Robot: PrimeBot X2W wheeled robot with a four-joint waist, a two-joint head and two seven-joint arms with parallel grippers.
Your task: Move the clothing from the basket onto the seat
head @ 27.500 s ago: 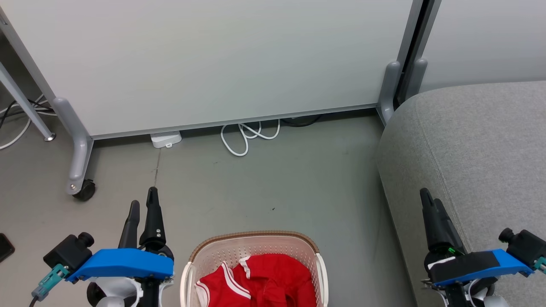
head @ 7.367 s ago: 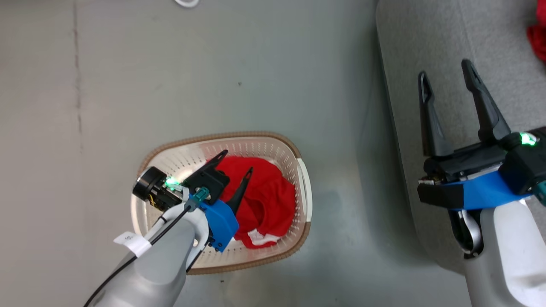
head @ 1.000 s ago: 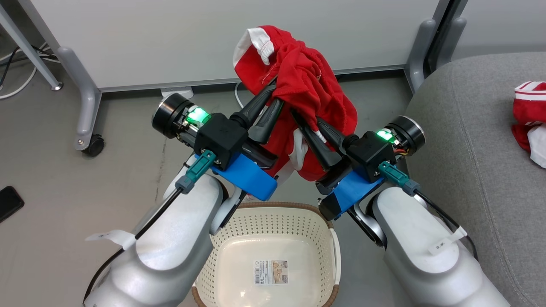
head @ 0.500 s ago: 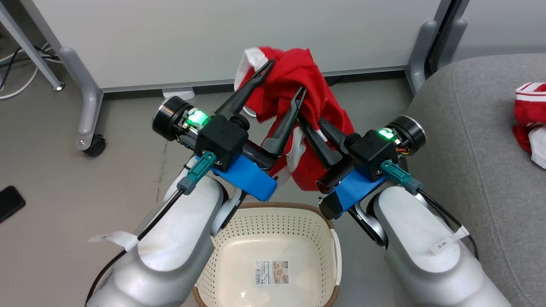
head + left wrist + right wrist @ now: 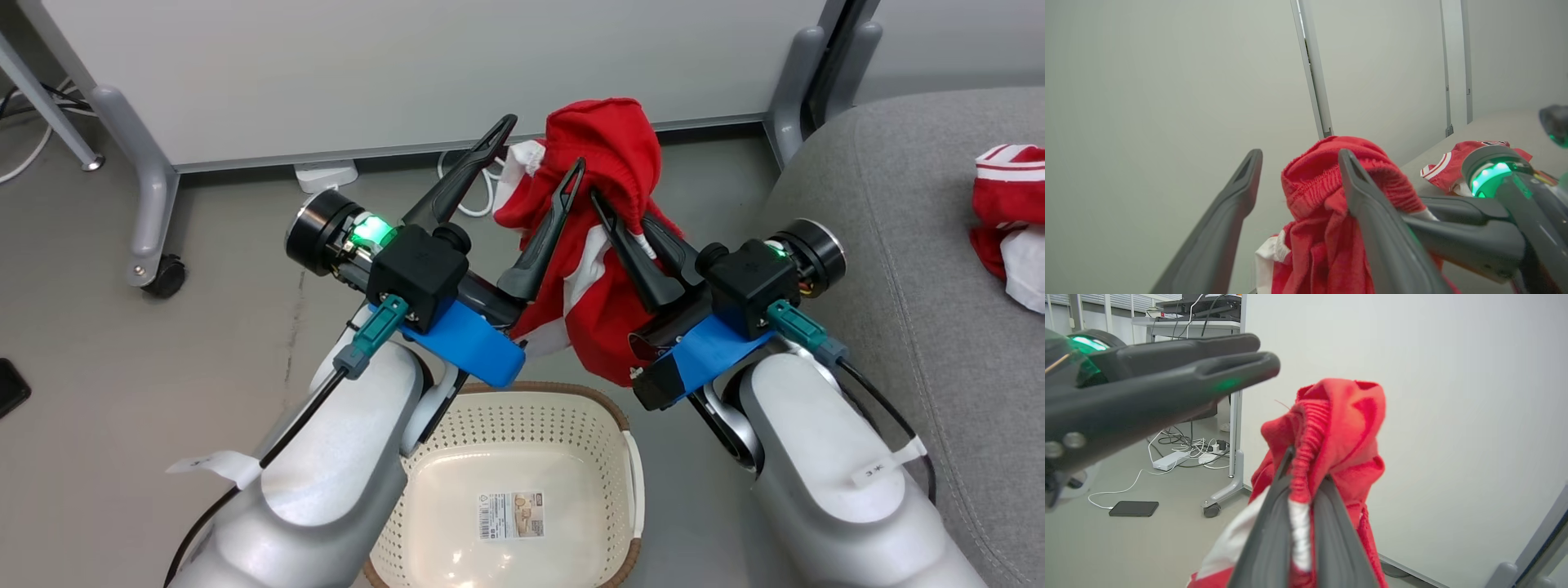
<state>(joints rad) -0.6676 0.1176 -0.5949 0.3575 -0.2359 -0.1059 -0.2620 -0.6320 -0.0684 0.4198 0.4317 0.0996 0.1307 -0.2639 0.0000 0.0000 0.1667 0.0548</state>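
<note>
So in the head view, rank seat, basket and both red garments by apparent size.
1. seat
2. basket
3. held garment, nearer the camera, so a close call with the basket
4. garment on the seat, cut off at the edge

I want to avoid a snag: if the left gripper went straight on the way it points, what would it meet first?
Probably the red garment, which the right gripper holds between the left gripper's open fingers; behind it stands the white panel. Depth is unclear.
</note>
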